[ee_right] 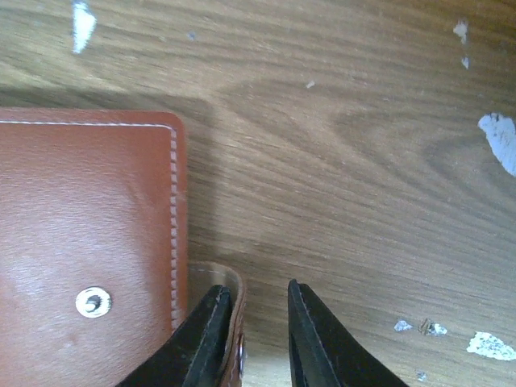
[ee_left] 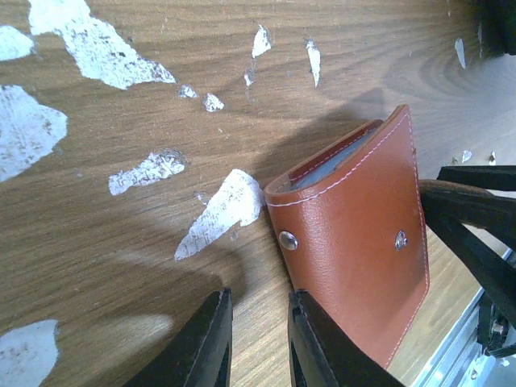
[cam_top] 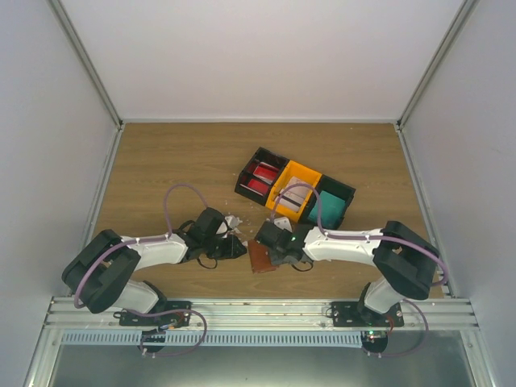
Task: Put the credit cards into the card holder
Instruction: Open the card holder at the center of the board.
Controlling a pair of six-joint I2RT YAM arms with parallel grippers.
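- The table (cam_top: 161, 169) is flat brown wood with wavy grain lines.
- The tray (cam_top: 305, 168) sits tilted near the middle of the table. It has three boxes in a row: black, orange, black.
- The holder (cam_top: 260, 256) lies flat on the table in front of the tray. It is between the left claw (cam_top: 235, 247) and the right claw (cam_top: 268, 239). It is smooth red-brown leather, shaped like a rectangle with round corners, and has white stitching along the edge. It is folded over and gapes a little at one end, where a pale inside shows.
- Red cards (cam_top: 260, 179) lie in one black box. A whitish card (cam_top: 294, 196) lies in the orange box and a teal card (cam_top: 329, 208) in the other black box. All are thin and flat, and well apart from both claws.
- The left claw is low over the table, just beside a corner of the holder. Its black fingers (ee_left: 205, 343) are a little apart with only bare wood between them, so it grasps nothing.
- The right claw is at the holder's small tab (ee_right: 235, 314). Its fingers are close together and the tab's edge pokes into the gap. I cannot tell if the tab is pinched.
- White scraps (ee_left: 105, 52) with rough, torn edges dot the wood.
- Two round silver snaps (ee_left: 288, 239) sit on the holder's cover.
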